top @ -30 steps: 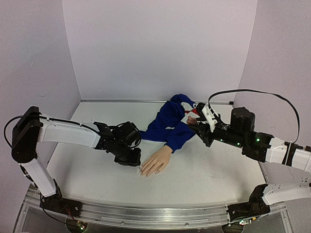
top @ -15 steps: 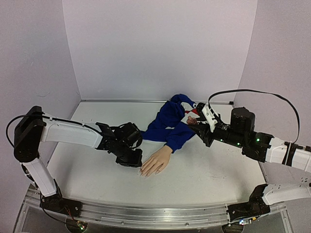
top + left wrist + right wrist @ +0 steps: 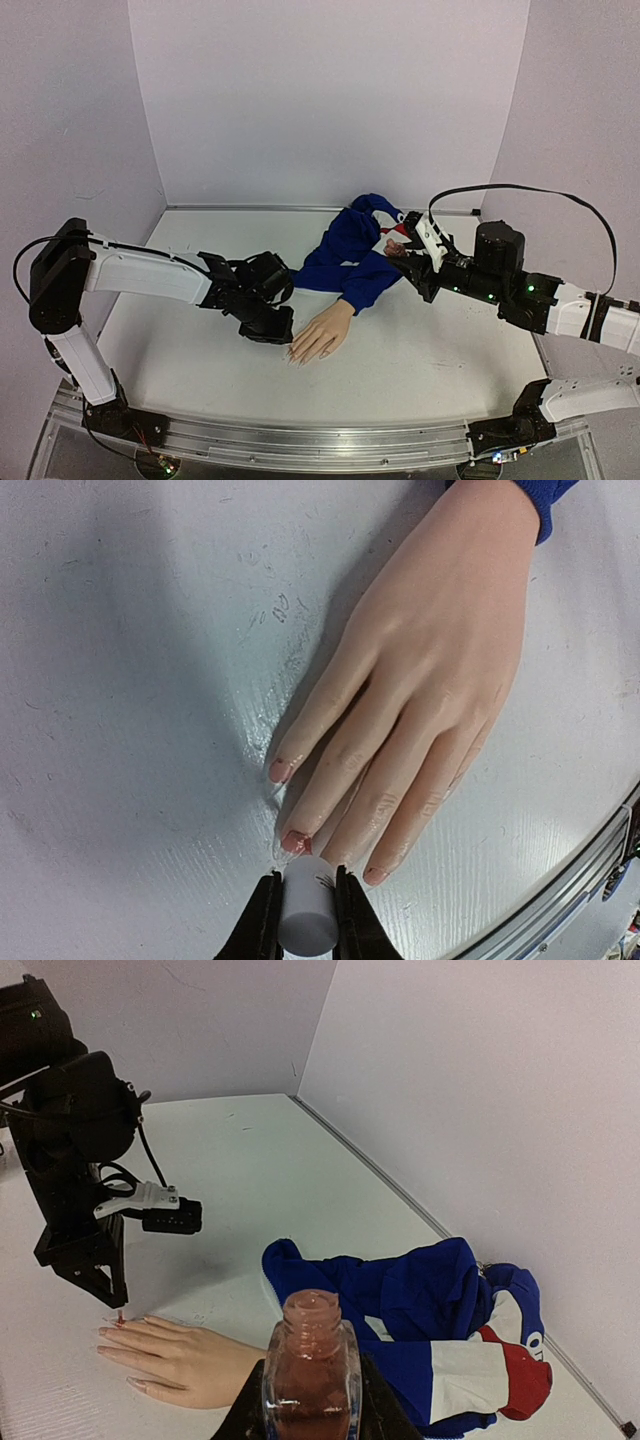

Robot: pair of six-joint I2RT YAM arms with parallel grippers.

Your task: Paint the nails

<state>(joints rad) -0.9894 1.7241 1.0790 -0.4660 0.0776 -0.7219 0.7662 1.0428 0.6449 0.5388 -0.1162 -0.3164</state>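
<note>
A beige mannequin hand [image 3: 420,680] lies palm down on the white table, with a blue sleeve [image 3: 360,275] at its wrist. Its nails [image 3: 281,770] point toward my left gripper, and the middle nail [image 3: 296,841] looks wet and pink. My left gripper [image 3: 305,880] is shut on a white polish cap [image 3: 308,915], held upright just off the middle fingertip. The brush under the cap is hidden in the left wrist view. My right gripper [image 3: 312,1400] is shut on an uncapped bottle of pinkish polish [image 3: 310,1360], held upright above the sleeve [image 3: 430,1300].
A rumpled blue jacket with white and red panels [image 3: 350,235] lies at the back of the table behind the hand. White walls close in the back and sides. A metal rail [image 3: 300,440] runs along the near edge.
My left gripper has crept slightly right, closer to the fingertips. The right arm and the bottle have not moved.
</note>
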